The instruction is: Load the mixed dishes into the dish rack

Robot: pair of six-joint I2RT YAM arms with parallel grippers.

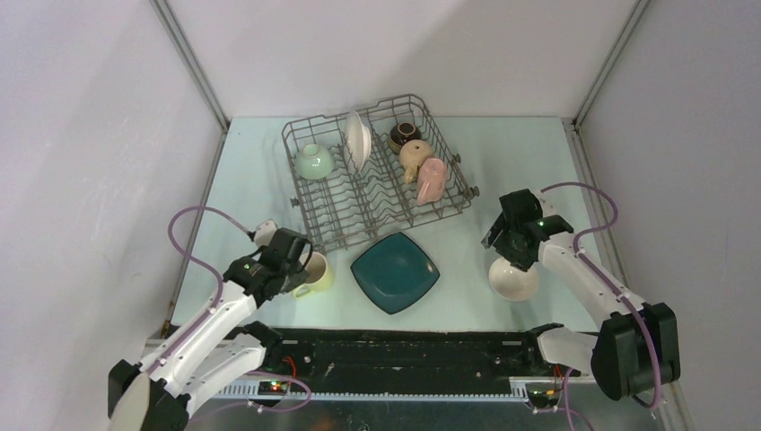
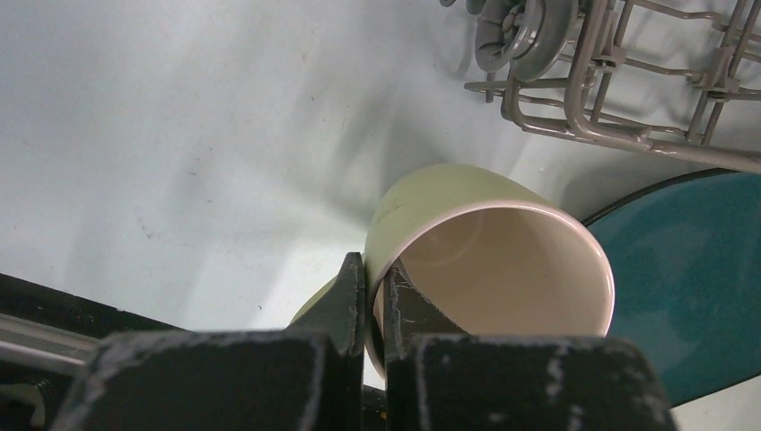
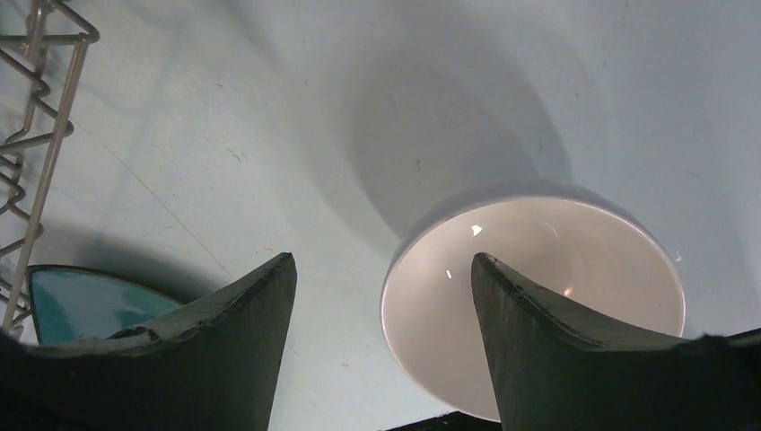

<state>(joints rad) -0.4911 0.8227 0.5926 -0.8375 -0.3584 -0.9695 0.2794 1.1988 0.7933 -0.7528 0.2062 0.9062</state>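
The grey wire dish rack (image 1: 334, 208) stands at the back middle. It holds a pale green bowl (image 1: 315, 161), a white round plate (image 1: 358, 139) on edge, a brown bowl (image 1: 405, 135), a tan mug (image 1: 415, 157) and a pink mug (image 1: 432, 180). My left gripper (image 1: 301, 266) is shut on the rim of the yellow mug (image 2: 449, 206), one finger inside and one outside, by the rack's front left corner. The dark teal square plate (image 1: 395, 271) lies in front of the rack. My right gripper (image 3: 381, 260) is open, its fingers on either side of the back left rim of the white bowl (image 3: 574, 260).
The rack's corner (image 2: 619, 117) is just beyond the mug, and the teal plate (image 2: 691, 278) is to its right. In the right wrist view the rack's edge (image 3: 27, 135) and the plate's corner (image 3: 81, 305) are at the left. Walls enclose the table.
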